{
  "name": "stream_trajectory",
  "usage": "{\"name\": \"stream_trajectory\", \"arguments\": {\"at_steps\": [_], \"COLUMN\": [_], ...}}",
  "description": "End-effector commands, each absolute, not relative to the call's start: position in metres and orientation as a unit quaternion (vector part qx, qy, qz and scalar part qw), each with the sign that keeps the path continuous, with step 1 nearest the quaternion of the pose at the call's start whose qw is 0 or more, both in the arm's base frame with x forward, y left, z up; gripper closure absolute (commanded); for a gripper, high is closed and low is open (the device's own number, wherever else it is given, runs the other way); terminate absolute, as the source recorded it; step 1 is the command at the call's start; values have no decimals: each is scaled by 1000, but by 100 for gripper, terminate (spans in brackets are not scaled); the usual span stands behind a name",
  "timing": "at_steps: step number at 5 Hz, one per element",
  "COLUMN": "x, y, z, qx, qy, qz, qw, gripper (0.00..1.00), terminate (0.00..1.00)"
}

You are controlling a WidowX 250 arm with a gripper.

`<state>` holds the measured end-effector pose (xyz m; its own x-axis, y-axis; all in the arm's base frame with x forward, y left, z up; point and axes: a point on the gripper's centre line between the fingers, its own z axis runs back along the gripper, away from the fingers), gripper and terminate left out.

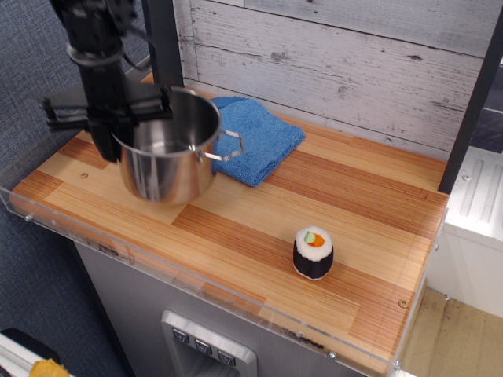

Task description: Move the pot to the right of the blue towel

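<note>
observation.image, arm vertical, gripper (110,126) pinching pot (167,149) rim, beside blue towel (255,137)

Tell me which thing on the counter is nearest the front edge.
The sushi roll. It stands alone toward the front; the pot and towel are farther back.

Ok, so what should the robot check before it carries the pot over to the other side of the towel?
1. Jaws gripping the pot rim: ok, gripper clamps the left rim.
2. Pot off the table: looks lifted and slightly tilted, ok.
3. Pot empty: ok, nothing seen inside.
4. Spot right of the towel free: ok, bare wood.
5. Sushi out of the way: ok, nearer the front edge.
</note>
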<state>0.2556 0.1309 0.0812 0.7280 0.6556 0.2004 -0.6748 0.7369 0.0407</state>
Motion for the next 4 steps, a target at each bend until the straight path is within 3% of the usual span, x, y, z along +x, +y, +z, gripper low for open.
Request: {"name": "stream_trajectory", "arguments": {"at_steps": [1,3,4], "x": [262,292,305], "y": [147,110,84], "z": [147,176,176], "qx": [70,47,29], "qy": [-162,-192,-199], "qz": [366,324,281], "qw": [913,925,938], "gripper": [100,100,100], "terminate": [0,0,0]}}
